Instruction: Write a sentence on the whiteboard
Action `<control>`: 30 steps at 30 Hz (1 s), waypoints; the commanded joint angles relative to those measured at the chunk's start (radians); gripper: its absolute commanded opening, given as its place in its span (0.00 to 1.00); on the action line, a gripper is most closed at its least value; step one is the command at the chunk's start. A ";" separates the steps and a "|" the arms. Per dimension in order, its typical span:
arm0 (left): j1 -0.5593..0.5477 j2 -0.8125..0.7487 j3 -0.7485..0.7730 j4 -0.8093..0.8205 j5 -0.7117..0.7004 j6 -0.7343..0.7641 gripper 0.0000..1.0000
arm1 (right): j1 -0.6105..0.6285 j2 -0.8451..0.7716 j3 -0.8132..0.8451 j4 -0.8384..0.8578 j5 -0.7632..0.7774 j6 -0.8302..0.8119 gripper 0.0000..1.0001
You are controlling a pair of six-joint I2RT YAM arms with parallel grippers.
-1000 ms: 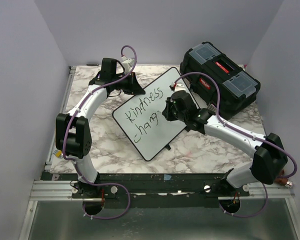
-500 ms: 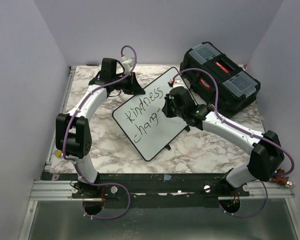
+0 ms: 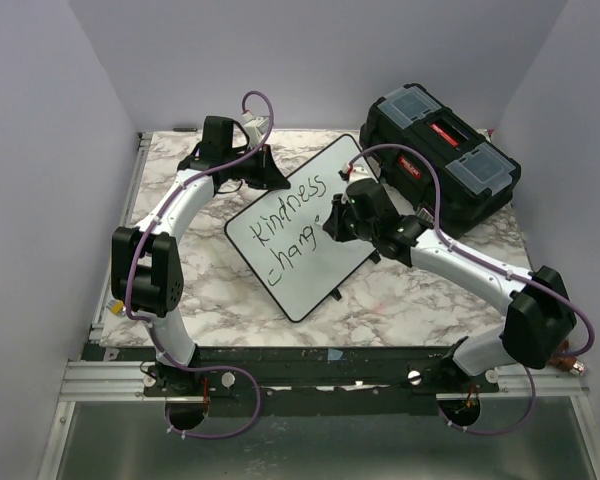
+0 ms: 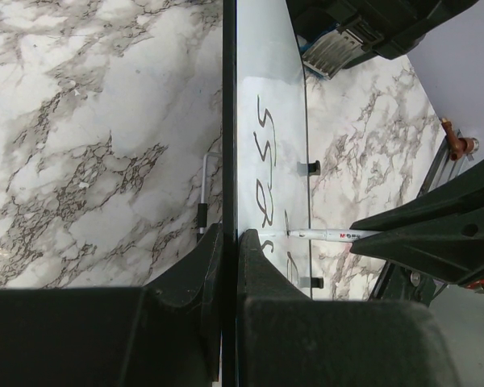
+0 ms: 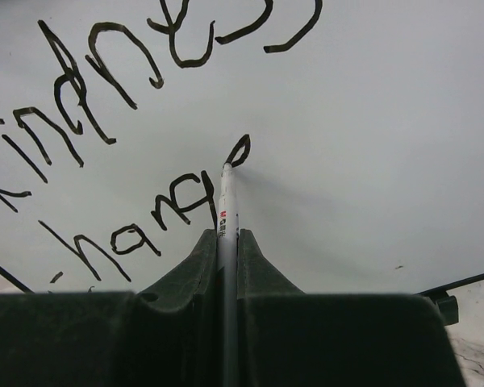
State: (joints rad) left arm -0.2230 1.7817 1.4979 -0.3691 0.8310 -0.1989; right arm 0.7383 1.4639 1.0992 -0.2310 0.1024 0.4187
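Right fingers (image 5: 214,242), clamped on marker (image 5: 226,201), moved past "chang" in last second, looping "e" on whiteboard (image 5: 387,121); left fingers (image 4: 246,246) pinched board edge. Sentence (image 3: 292,207) about half written.

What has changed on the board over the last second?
The right gripper, shut on the marker, shifted slightly away and back, adding a loop to the sentence after "chang". The left gripper stays clamped on the whiteboard; toolbox unmoved.

A black toolbox (image 3: 442,160) with a red label and two clear lid compartments stands at the far right of the marble-patterned table (image 3: 220,295). Pale walls (image 3: 320,60) stand around it.
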 commanded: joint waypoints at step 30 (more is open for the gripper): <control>-0.041 -0.016 -0.011 -0.021 0.028 0.083 0.00 | 0.006 -0.041 0.162 -0.151 0.190 0.007 0.01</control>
State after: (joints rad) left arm -0.2249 1.7813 1.5017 -0.3668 0.8425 -0.2062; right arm 0.7414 1.4631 1.2018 -0.3779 0.2726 0.4435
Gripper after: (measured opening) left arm 0.066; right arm 0.114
